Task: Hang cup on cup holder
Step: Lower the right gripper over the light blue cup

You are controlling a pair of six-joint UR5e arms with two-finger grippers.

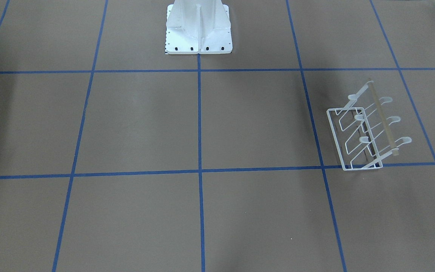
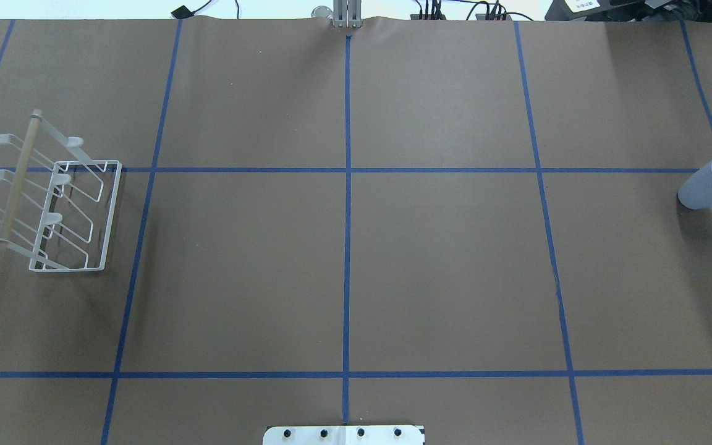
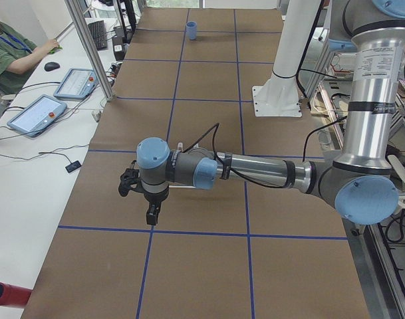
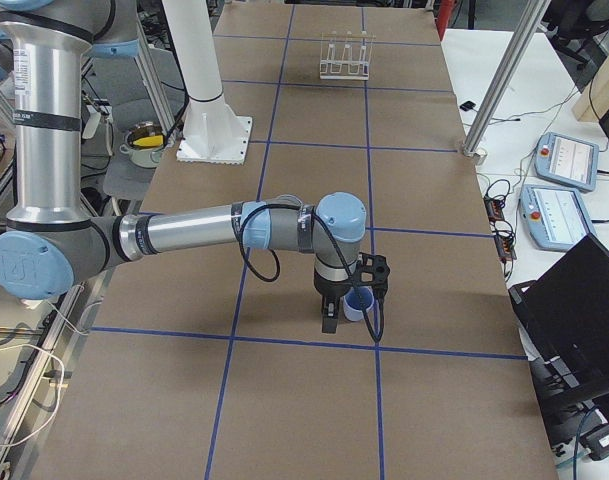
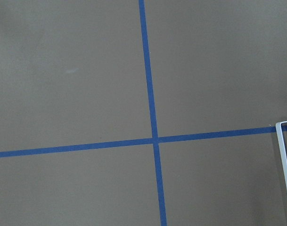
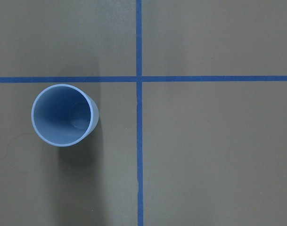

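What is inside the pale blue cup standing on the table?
Nothing shows inside the cup: the right wrist view looks down its open mouth to a bare blue bottom. The table under it is hidden.

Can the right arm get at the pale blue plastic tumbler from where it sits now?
Probably yes. The pale blue plastic tumbler stands upright, mouth up, on the brown table, and the right gripper hangs close by it with nothing showing between them.
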